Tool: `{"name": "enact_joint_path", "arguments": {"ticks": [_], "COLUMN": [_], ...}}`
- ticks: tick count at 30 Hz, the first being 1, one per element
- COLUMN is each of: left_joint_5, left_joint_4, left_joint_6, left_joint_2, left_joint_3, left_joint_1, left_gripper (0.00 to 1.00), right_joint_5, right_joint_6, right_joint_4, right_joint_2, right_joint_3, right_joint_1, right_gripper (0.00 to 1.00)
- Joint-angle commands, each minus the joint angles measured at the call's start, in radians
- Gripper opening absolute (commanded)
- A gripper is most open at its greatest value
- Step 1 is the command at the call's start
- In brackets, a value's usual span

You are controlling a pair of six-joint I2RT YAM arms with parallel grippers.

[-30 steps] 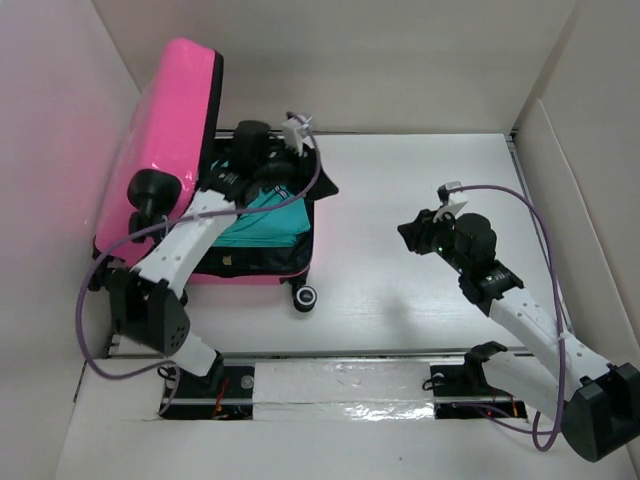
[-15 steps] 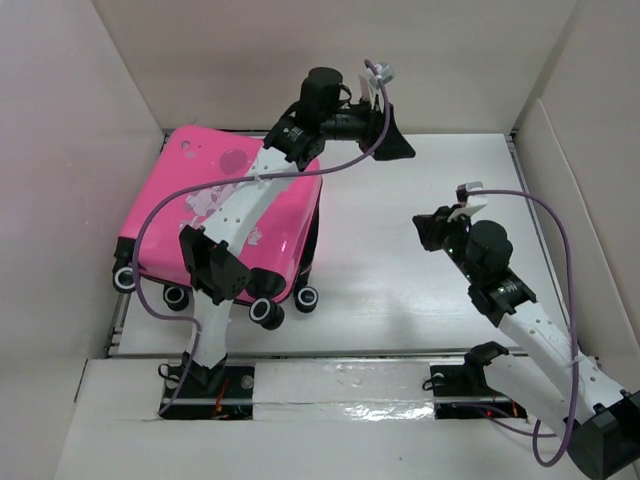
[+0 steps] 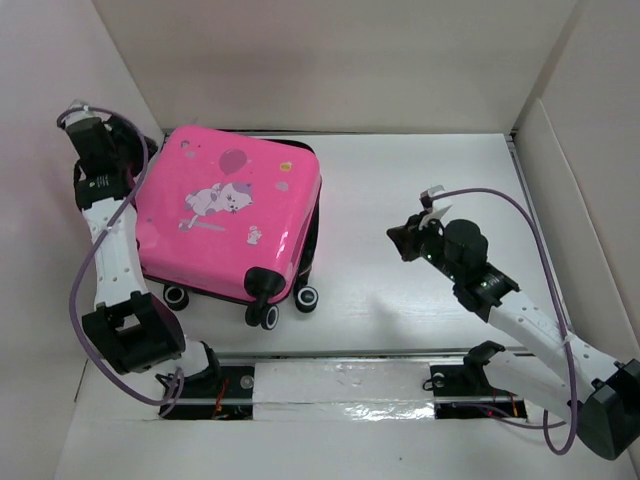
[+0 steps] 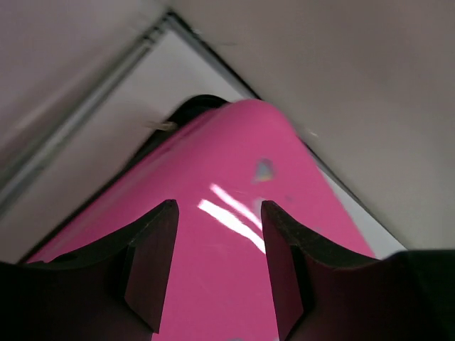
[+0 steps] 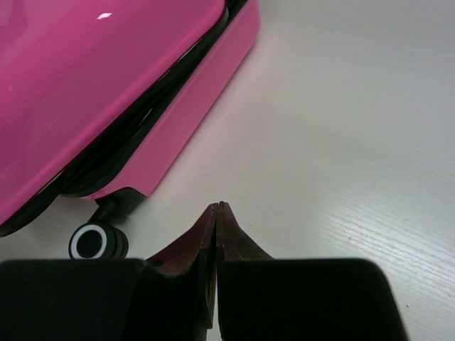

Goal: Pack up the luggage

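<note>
The luggage (image 3: 230, 215) is a glossy pink suitcase lying flat on the left of the table, lid down, white cartoon print facing up. A dark gap shows along its right seam (image 5: 135, 121). My left gripper (image 3: 140, 165) is at the case's back left corner. In the left wrist view it (image 4: 219, 206) stands open just over the pink shell (image 4: 234, 163), with nothing held between its fingers. My right gripper (image 3: 400, 238) hovers over bare table to the right of the case, apart from it. In the right wrist view it (image 5: 217, 207) is shut on nothing.
The case's black wheels (image 3: 270, 315) point toward the near edge; one wheel (image 5: 89, 241) shows in the right wrist view. White walls enclose the table, with the left wall (image 3: 60, 120) close behind the left arm. A taped strip (image 3: 340, 385) runs between the arm bases.
The lid went from standing upright to lying shut on the case. My left arm swung from above the case's right edge, over the back, to the far left corner. The right gripper closed.
</note>
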Motion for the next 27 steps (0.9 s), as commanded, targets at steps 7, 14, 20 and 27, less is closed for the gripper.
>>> {"name": "enact_joint_path", "arguments": {"ticks": [7,14,20,27], "left_joint_5": [-0.669,-0.806,-0.715,-0.463], "left_joint_4": [-0.076,-0.213,-0.306,-0.351], "left_joint_6": [0.113,0.211,0.251,0.272], "left_joint_2": [-0.006,0.188,0.363,0.513], "left_joint_3": [-0.039,0.09,0.117,0.096], "left_joint_1": [-0.001,0.023,0.023,-0.077], "left_gripper": [0.46,0.44,0.44,0.46], "right_joint_5": [-0.067,-0.037,-0.049,-0.014], "right_joint_6": [-0.077,-0.111,-0.105,-0.088], "right_joint_4": [0.021,-0.003,0.014,-0.005], "right_joint_2": [0.08,0.159,0.169,0.302], "right_joint_3": [0.103,0.143,0.141,0.189], "right_joint_1": [0.084,0.155,0.166,0.186], "right_gripper": [0.08,0.11,0.16,0.3]}}
